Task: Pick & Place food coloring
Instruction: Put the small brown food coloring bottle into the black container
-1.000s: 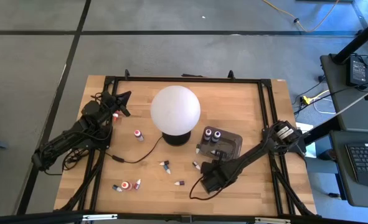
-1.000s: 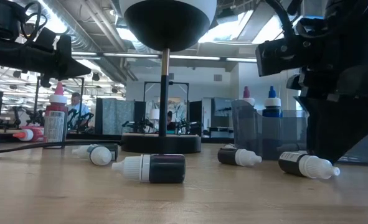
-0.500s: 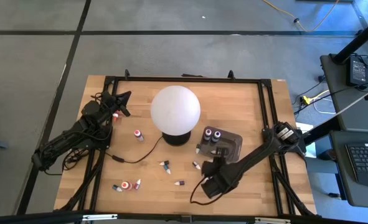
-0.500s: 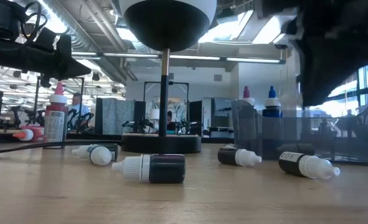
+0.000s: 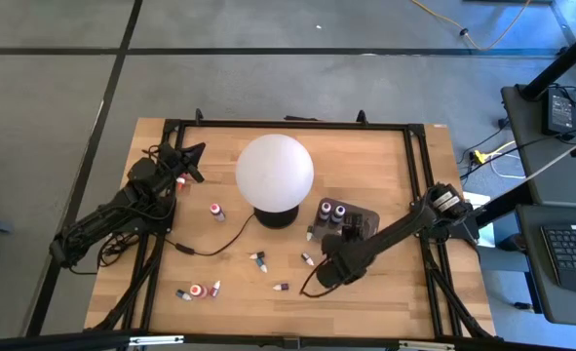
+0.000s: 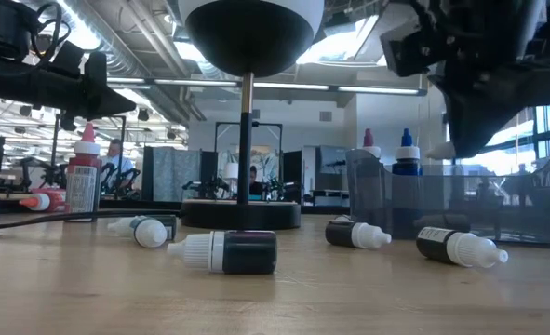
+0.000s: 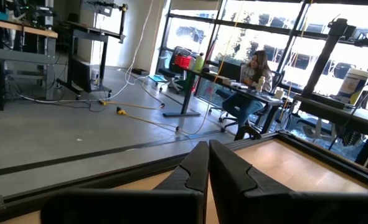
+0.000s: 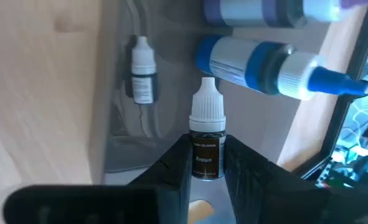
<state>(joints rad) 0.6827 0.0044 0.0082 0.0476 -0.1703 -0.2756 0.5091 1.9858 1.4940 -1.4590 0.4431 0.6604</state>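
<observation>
The right gripper (image 8: 207, 163) is clamped on a brown bottle (image 8: 207, 142) with a white pointed cap, label reading "Brown", held between both fingers (image 8: 171, 165). In the high view this gripper (image 5: 334, 261) sits at the near edge of the tray (image 5: 365, 216), which stands just right of the globe lamp (image 5: 275, 172). The tray (image 8: 171, 74) already holds a blue-capped bottle (image 8: 271, 64) and a small white-capped bottle (image 8: 142, 70) on its floor. Loose bottles lie on the table (image 5: 385, 292): one near the middle front (image 5: 258, 260), one just left of the gripper (image 5: 307, 259), one further front (image 5: 281, 288), a group at the front left (image 5: 198, 291), and a red upright one (image 5: 215, 211) left of the lamp. The left gripper (image 7: 207, 163), fingers together, waits at the table's left rear (image 5: 185, 161).
</observation>
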